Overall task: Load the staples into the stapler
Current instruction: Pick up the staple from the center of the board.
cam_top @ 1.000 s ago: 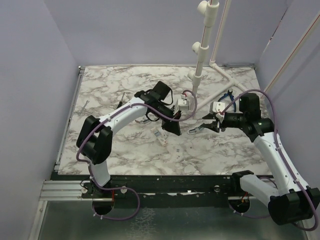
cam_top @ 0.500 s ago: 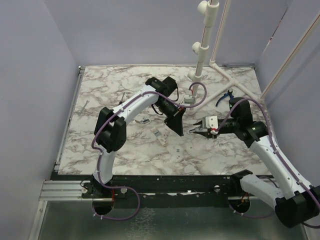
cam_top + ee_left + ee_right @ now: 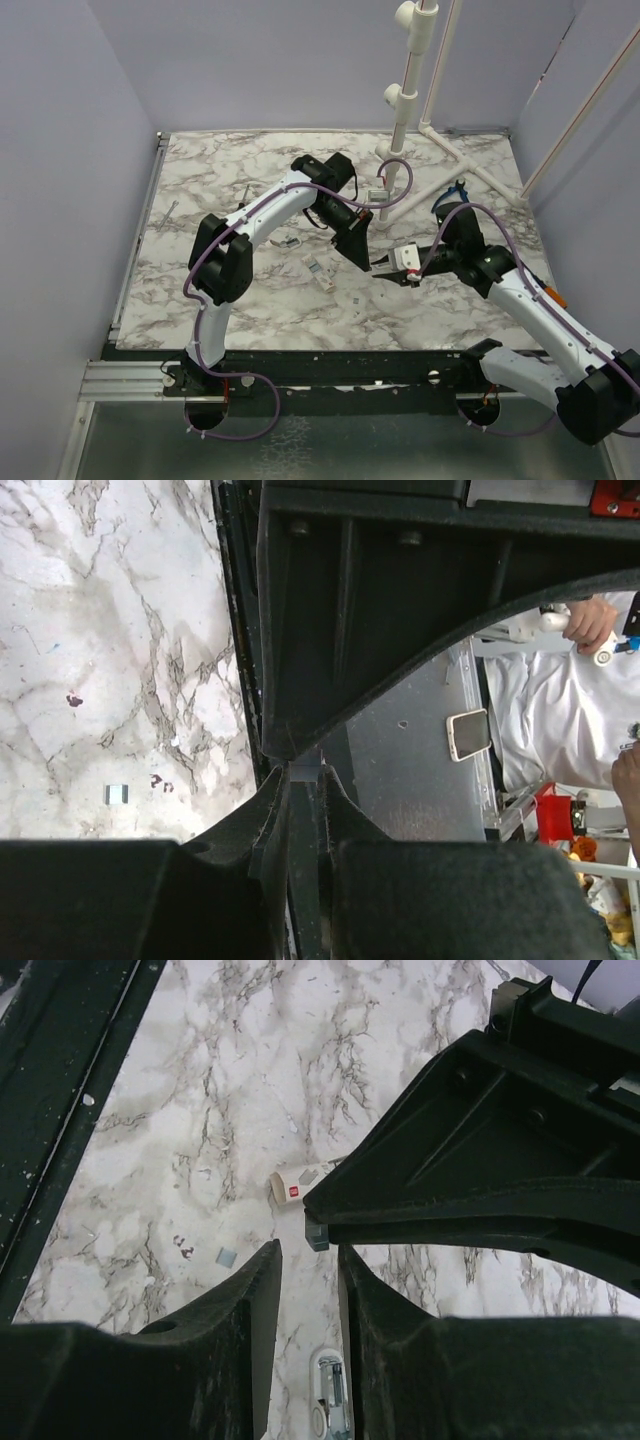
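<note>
Fingers of left gripper pinch what seems thin silvery-grey staples strip; right gripper, at four o'clock, stands narrowly parted, empty, over white-and-teal mini stapler; loading not yet done.

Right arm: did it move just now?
Yes. The right arm swung left and toward the near table edge, away from the blue pliers.
</note>
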`<act>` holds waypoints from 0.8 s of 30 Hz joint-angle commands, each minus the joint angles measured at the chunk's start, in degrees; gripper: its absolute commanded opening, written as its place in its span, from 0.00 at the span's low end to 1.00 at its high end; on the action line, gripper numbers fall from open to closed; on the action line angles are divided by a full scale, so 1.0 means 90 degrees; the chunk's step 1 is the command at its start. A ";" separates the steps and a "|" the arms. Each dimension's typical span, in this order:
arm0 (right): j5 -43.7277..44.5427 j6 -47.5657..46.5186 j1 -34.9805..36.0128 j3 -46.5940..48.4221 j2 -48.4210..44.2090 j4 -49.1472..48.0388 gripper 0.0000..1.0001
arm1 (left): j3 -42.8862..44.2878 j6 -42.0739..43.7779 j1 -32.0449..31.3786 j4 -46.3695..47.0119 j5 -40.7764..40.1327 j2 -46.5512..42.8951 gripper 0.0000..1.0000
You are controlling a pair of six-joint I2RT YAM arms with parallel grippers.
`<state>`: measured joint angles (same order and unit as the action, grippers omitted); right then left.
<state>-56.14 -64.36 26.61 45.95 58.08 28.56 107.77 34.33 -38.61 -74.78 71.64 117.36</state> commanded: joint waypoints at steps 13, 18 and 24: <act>0.0343 0.0047 0.0198 -0.0002 -0.0027 -0.0316 0.27 | -0.0226 -0.0230 0.0035 0.0306 0.0372 -0.0163 0.09; 0.0320 0.0004 0.0198 -0.0038 -0.0038 -0.0273 0.26 | -0.0210 -0.0230 0.0032 0.0311 0.0407 -0.0153 0.09; 0.0276 -0.0010 0.0198 -0.0086 -0.0019 -0.0269 0.22 | -0.0225 -0.0211 0.0032 0.0301 0.0448 -0.0166 0.09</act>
<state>-53.82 -64.14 28.08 45.93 58.11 26.44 105.95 32.03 -38.57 -72.42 72.69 117.34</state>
